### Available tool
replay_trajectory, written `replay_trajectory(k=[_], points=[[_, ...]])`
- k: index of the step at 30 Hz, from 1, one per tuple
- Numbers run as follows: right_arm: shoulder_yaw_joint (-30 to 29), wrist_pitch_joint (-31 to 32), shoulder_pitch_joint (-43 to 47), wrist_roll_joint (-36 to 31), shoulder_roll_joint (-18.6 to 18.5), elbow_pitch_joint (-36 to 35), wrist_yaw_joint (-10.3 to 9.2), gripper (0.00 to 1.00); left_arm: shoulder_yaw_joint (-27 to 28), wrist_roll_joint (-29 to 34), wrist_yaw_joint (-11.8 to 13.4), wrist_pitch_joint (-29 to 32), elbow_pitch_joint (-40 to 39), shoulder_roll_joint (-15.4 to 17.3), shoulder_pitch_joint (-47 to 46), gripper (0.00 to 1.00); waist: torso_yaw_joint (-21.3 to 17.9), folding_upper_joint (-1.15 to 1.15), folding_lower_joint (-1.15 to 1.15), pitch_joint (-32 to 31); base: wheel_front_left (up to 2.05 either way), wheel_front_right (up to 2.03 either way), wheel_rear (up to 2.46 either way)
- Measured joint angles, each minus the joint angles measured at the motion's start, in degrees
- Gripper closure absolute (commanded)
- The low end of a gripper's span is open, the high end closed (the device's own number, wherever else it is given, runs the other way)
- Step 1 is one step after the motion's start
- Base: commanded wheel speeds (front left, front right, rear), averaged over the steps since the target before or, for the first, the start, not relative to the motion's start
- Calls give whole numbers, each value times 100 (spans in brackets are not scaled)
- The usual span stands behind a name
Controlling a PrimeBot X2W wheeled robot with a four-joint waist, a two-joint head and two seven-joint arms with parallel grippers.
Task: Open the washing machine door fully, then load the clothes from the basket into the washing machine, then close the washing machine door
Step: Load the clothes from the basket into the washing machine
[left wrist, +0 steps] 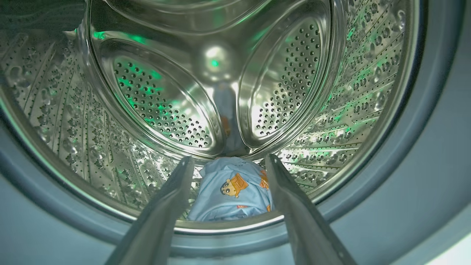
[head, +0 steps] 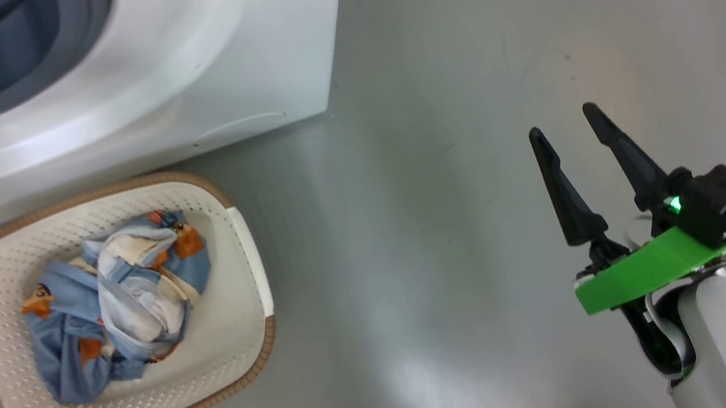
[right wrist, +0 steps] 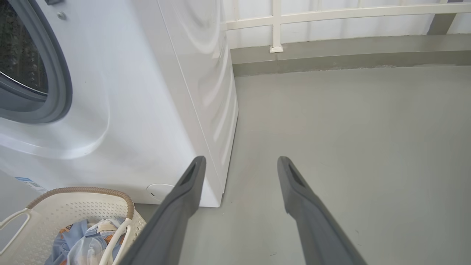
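- Grey, smooth floor (head: 452,219) spreads under everything, slightly glossy, with pale patches of glare on its near part
- Near right, the right gripper (head: 562,120) hangs above the floor, its two dark fingers spread with nothing between them, well apart from the basket
- Near left, the basket (head: 247,250) sits on the floor, a brown rim running round its cream perforated walls; its far rim is just before the washer's front, and whether they touch cannot be told
- Inside it the clothes (head: 112,306) lie in one crumpled heap, light blue with orange-brown figures and white cloth folded in
- Behind the basket stands the washing machine (head: 226,59), white and boxy, its round opening uncovered and ringed by a grey gasket (left wrist: 423,165); a blue sticker (right wrist: 29,182) shows low on its front
- At the mouth of that opening the left gripper (left wrist: 229,158) points into the perforated steel drum (left wrist: 147,99), fingers released and wide apart, gripping nothing
- Beyond its fingertips a blue cloth piece (left wrist: 232,191) with a cartoon figure lies on the drum's bottom, just behind the front lip
- Far right, past the washer's side, the floor meets a low wall topped by a white railing (right wrist: 331,14)
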Motion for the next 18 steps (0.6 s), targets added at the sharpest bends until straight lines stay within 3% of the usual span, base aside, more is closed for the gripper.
replay_trajectory(k=[18], points=[[-14, 1, 591, -20, 14, 181, 0, 0, 203, -12, -40, 0, -1438, -692, 2500, 0, 149, 0, 0, -1113, 0, 0, 0]])
